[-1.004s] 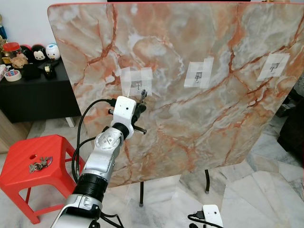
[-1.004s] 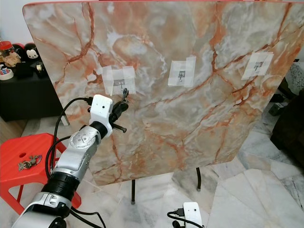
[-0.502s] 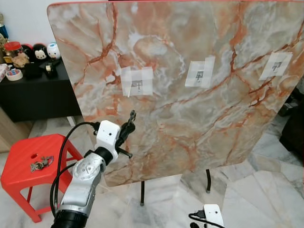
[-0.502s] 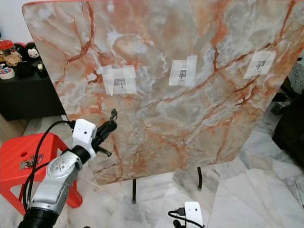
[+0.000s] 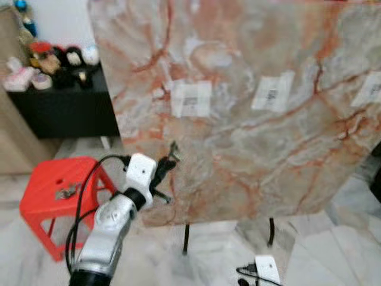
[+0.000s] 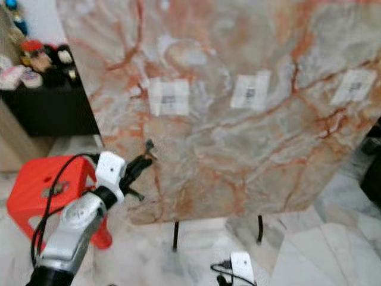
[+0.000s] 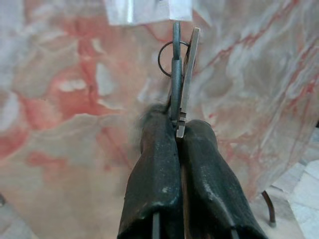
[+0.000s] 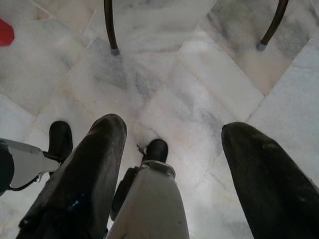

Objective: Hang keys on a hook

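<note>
Before the upright marble board (image 5: 250,119), the left pincer (image 7: 178,130) is clamped on the keys (image 7: 180,74), holding them near the board and below the leftmost taped hook (image 5: 191,99). Low near the floor (image 8: 164,74), the right pincer (image 8: 172,149) hangs with fingers spread wide. More keys (image 5: 66,192) lie on the red stool (image 5: 53,185).

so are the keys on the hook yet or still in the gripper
Still in the gripper: the left gripper pinches the keys shut, below the taped hook.
</note>
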`<state>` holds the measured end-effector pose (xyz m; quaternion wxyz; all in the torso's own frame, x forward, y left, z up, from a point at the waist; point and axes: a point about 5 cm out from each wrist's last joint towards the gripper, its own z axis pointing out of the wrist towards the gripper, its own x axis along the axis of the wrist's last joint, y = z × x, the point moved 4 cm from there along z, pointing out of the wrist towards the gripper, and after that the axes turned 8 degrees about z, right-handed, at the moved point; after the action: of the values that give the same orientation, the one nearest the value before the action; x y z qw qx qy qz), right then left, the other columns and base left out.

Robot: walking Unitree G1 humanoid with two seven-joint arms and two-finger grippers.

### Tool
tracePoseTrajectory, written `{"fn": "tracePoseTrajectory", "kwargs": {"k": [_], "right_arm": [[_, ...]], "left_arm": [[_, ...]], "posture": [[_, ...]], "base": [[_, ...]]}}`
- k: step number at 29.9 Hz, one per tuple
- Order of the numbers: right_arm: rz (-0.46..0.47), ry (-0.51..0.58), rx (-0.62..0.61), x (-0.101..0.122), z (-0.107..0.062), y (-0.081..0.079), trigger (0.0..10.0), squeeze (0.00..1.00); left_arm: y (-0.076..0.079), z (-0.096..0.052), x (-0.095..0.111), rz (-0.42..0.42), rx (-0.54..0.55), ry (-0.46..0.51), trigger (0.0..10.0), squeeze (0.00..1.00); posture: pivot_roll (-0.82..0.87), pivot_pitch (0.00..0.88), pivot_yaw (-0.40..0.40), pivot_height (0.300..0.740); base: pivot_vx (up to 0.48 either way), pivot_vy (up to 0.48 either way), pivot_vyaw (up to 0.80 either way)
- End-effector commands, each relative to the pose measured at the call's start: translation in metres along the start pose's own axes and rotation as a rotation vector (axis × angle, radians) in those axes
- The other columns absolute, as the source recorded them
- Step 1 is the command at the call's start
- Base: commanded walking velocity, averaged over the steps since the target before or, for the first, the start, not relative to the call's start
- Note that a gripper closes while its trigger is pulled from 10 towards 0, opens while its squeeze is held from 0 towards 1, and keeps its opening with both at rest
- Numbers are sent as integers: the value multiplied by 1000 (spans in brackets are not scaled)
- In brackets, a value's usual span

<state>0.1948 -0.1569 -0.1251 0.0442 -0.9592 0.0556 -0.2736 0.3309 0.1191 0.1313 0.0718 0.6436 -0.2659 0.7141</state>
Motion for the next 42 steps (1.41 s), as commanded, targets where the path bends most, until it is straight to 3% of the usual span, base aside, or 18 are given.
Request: {"fn": "tracePoseTrajectory", "kwargs": {"k": [1,11,33,42], "right_arm": [[16,-5,-15,-3,-1,4,10000,0],[-1,-11,-12,-3,-1,4,10000,0],[-1,-12,-7,-3,-1,4,10000,0],[-4,-12,-6,-3,-1,4,10000,0]], "left_arm": [[7,6,12,14,-38,35,10000,0],[14,15,19,11,-64,50,10000,0],[14,16,22,-2,-60,63,10000,0],[18,12,22,-24,-97,70,10000,0]], "posture": [[11,0,-62,740],[10,0,-61,740],[13,0,-63,740],[13,0,-63,740]], "base": [[0,0,0],[0,0,0],[278,0,0],[0,0,0]]}}
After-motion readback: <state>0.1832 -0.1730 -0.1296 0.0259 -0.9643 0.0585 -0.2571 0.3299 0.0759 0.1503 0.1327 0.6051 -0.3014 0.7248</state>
